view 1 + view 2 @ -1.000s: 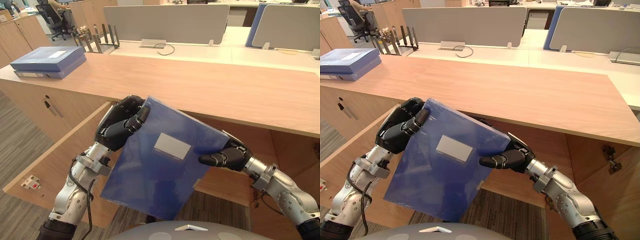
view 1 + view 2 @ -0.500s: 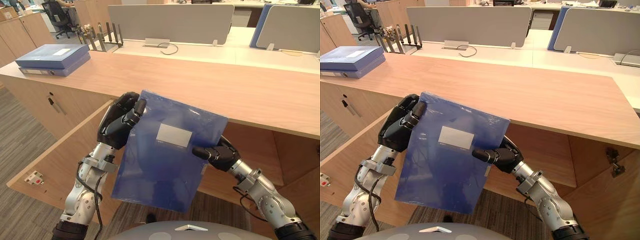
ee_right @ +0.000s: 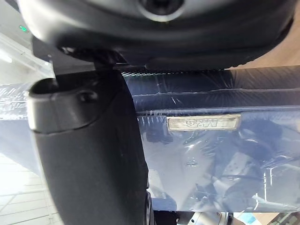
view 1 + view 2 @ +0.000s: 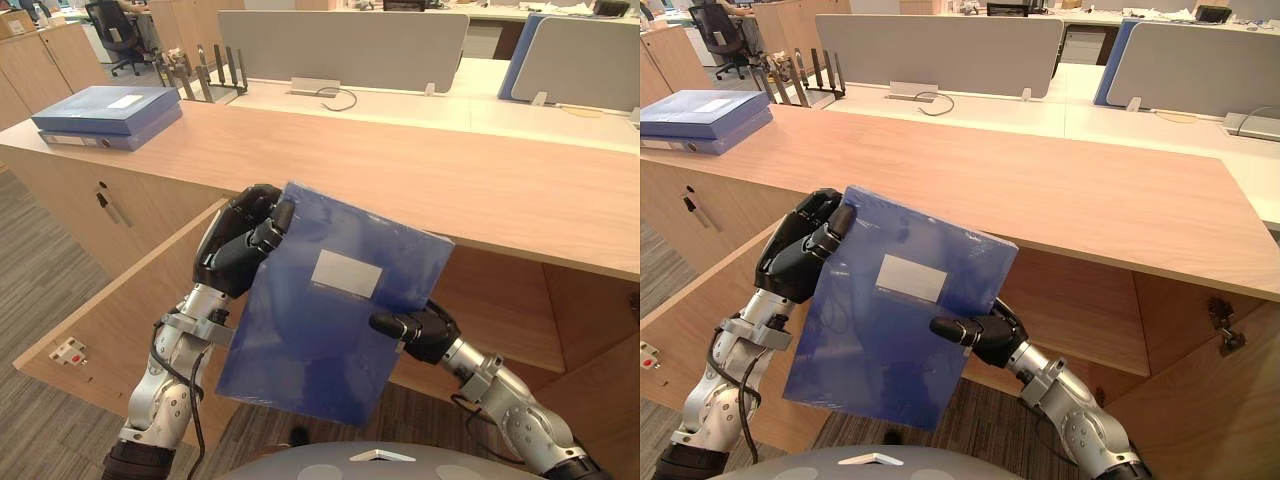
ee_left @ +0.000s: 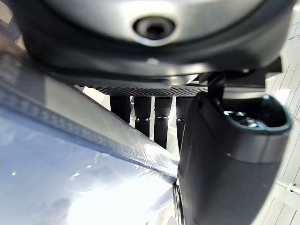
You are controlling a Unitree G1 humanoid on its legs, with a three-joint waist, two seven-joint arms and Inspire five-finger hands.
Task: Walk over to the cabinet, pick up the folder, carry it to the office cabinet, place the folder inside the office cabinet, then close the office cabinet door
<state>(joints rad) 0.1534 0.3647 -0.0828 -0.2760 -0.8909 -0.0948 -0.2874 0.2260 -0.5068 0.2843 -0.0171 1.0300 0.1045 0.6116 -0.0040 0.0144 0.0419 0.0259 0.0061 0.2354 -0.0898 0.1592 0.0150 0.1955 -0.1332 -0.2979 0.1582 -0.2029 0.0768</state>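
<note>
A blue folder with a grey label is held upright and tilted before the open office cabinet under the long wooden counter. My left hand is curled round its upper left corner, thumb on the front. My right hand is open around its right edge lower down, thumb across the cover. In the left wrist view the folder's edge runs between the fingers and thumb. In the right wrist view the thumb lies on the wrapped cover. The cabinet door stands swung open at the left.
Two blue box files lie stacked at the counter's left end. A black file rack and grey desk screens stand behind. A shelf divides the cabinet inside. Office chairs and a seated person are far left.
My right hand has slid down the folder's right edge, and the folder's lower end has swung slightly left. The left hand has kept its grip at the top corner.
</note>
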